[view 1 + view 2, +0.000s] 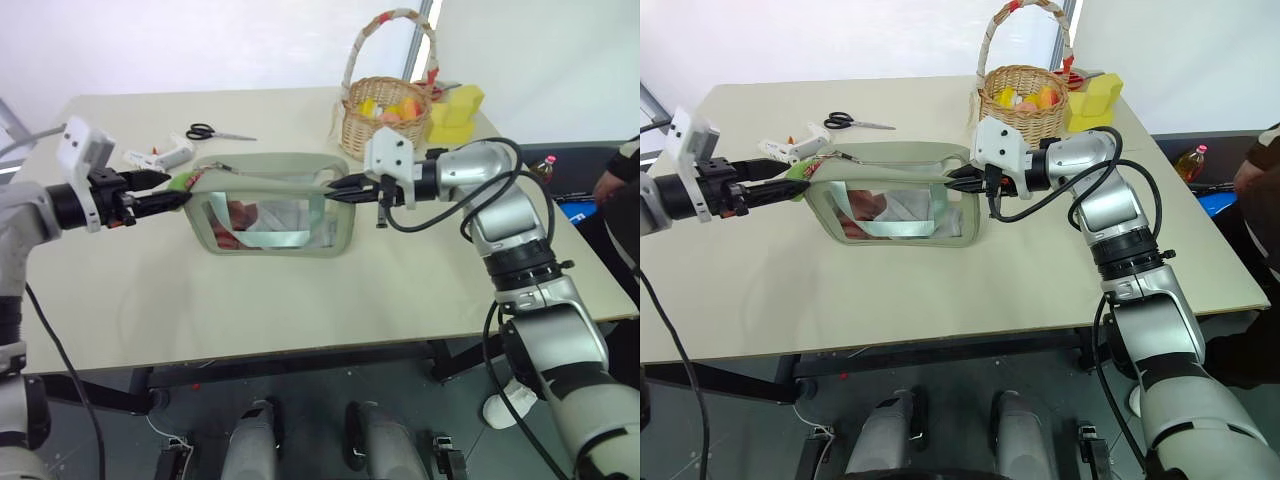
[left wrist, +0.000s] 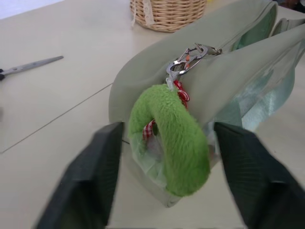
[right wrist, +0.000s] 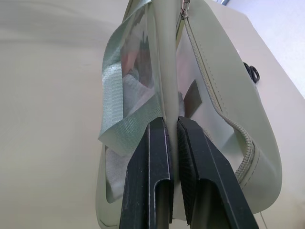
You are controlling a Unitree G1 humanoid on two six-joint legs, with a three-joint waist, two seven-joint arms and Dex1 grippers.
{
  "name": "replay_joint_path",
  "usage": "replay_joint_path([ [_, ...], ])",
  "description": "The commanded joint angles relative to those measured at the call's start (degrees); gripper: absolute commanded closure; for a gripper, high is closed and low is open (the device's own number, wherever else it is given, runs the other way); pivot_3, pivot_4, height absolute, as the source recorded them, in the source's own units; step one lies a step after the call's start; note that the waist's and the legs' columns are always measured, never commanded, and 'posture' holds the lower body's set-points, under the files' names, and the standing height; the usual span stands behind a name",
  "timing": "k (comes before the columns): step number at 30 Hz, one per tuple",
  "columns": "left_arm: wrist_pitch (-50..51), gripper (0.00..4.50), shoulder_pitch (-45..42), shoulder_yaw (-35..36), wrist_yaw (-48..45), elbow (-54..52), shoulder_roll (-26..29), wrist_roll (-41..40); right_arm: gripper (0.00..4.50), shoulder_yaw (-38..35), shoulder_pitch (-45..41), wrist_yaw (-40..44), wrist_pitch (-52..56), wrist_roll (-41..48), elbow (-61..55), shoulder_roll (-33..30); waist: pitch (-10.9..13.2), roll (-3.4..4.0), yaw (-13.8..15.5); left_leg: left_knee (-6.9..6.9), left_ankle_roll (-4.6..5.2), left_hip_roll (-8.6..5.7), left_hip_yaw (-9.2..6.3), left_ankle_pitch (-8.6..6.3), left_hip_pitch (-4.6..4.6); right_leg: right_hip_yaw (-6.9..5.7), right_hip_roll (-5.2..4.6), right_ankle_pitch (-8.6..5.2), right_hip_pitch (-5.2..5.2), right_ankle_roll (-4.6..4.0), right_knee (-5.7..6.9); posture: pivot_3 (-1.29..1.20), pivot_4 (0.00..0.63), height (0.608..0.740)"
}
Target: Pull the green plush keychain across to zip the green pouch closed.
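1. Left gripper (image 1: pixel 178 192) is sitting at the pouch's left end, fingers (image 2: pixel 90 181) apart, straddling the green plush keychain (image 2: pixel 174 138) without pinching it.
2. Green pouch (image 1: pixel 270 215) is standing mid-table (image 1: pixel 300 310), keychain hanging at its left end.
3. Right gripper (image 1: pixel 330 194) is clamping the pouch's right end edge, fingers together on the fabric.
4. Wicker basket (image 1: pixel 385 110) is sitting behind.

Left claw (image 2: pixel 164 183) fingers stand apart either side of the lime-green fuzzy plush keychain (image 2: pixel 174 136), clipped by metal clasp to the sage-green fabric pouch (image 2: pixel 238 76); woven wicker basket (image 2: pixel 167 12) and scissors (image 2: pixel 28 66) on beige surface (image 2: pixel 62 109)
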Motion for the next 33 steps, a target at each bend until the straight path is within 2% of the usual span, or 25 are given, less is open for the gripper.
replay_joint_path([
  [1, 0.30, 3.39, 0.93, 1.35, -1.24, -2.95, 1.42, -1.02, 4.50, -0.69, -0.41, 0.10, -0.70, 0.22, -0.97, -0.60, 0.00, 0.00, 0.00, 0.00, 0.00, 0.00, 0.00, 0.00, 0.00, 0.00, 0.00, 0.00, 0.00, 0.00, 0.00, 0.00, 0.150, 0.740],
  [3, 0.03, 4.45, 1.46, 1.32, -1.26, -3.33, 1.43, -0.81, 4.50, -0.65, -0.51, 0.12, -0.79, 0.17, -0.84, -0.55, 0.00, 0.00, 0.01, 0.00, 0.00, 0.00, 0.01, 0.00, 0.00, 0.00, -0.01, 0.00, 0.01, 0.00, -0.01, 0.00, 0.150, 0.740],
  [6, -0.05, 4.48, -0.81, 2.00, -0.35, -2.30, 1.15, -0.86, 4.50, -0.59, -0.60, 0.09, -1.09, -0.01, -0.60, -0.57, 0.00, 0.00, 0.03, -0.01, 0.00, 0.00, 0.00, 0.00, 0.00, -0.01, -0.01, 0.00, 0.00, 0.00, -0.01, 0.00, 0.150, 0.740],
  [8, 2.04, 4.48, -5.39, 2.83, 0.46, -2.27, 0.04, -3.26, 4.50, -0.59, -0.72, 0.00, -1.33, -0.10, -0.29, -0.51, 0.00, -0.01, 0.26, 0.00, 0.00, 0.00, 0.00, 0.00, -0.01, -0.01, -0.01, 0.00, 0.00, 0.00, -0.01, 0.00, 0.150, 0.740],
  [11, 2.61, 4.48, -9.51, -0.45, 0.20, -5.43, -2.03, -3.62, 4.50, -0.42, -1.00, -0.19, -1.69, -0.20, 0.23, -0.26, -0.02, -0.06, 0.21, 0.04, 0.00, 0.00, -0.02, 0.00, -0.03, -0.03, -0.01, 0.00, 0.06, 0.00, -0.03, 0.00, 0.150, 0.740],
  [17, -1.93, 4.48, -8.07, -6.66, -0.30, -8.78, -3.08, 1.35, 4.50, -0.32, -1.13, -0.60, -2.23, -0.38, 0.57, 0.07, -0.03, 0.00, -0.21, -0.01, 0.08, 0.00, 0.00, 0.05, 0.04, 0.01, 0.02, 0.00, 0.02, 0.02, 0.05, 0.00, 0.150, 0.740],
  [23, -6.25, 4.48, -8.76, -7.83, 1.28, -6.54, -4.06, 4.68, 4.50, -0.37, -0.60, -0.77, -1.55, -0.08, -0.69, -0.22, -0.03, 0.00, -0.01, 0.04, 0.02, 0.00, -0.01, 0.02, 0.03, 0.01, 0.02, 0.00, 0.04, 0.01, 0.05, 0.00, 0.150, 0.740],
  [26, -6.41, 3.55, -10.39, -6.96, 1.66, -4.32, -4.85, 4.55, 4.50, -0.38, -0.33, -0.85, -1.35, -0.02, -0.89, -0.39, -0.03, 0.00, 0.02, 0.04, 0.02, 0.00, -0.02, 0.01, 0.03, 0.00, 0.02, 0.00, 0.04, 0.01, 0.05, 0.00, 0.150, 0.740],
  [30, -6.45, 1.65, -10.54, -6.99, -0.69, -3.52, -3.08, 4.60, 4.50, -0.36, -0.23, -0.95, -1.22, -0.07, -0.93, -0.45, -0.03, 0.00, -0.04, 0.04, 0.04, 0.00, -0.01, 0.03, 0.02, 0.01, 0.02, 0.00, 0.03, 0.02, 0.04, 0.00, 0.150, 0.740],
  [33, -6.62, 0.05, -11.38, -6.11, -2.31, -2.83, -0.77, 4.64, 4.50, -0.46, -0.35, -1.01, -1.08, -0.06, -0.83, -0.52, -0.03, 0.00, -0.06, 0.03, 0.09, 0.00, -0.01, 0.06, 0.02, 0.01, 0.02, 0.00, 0.01, 0.02, 0.04, 0.00, 0.150, 0.740],
])
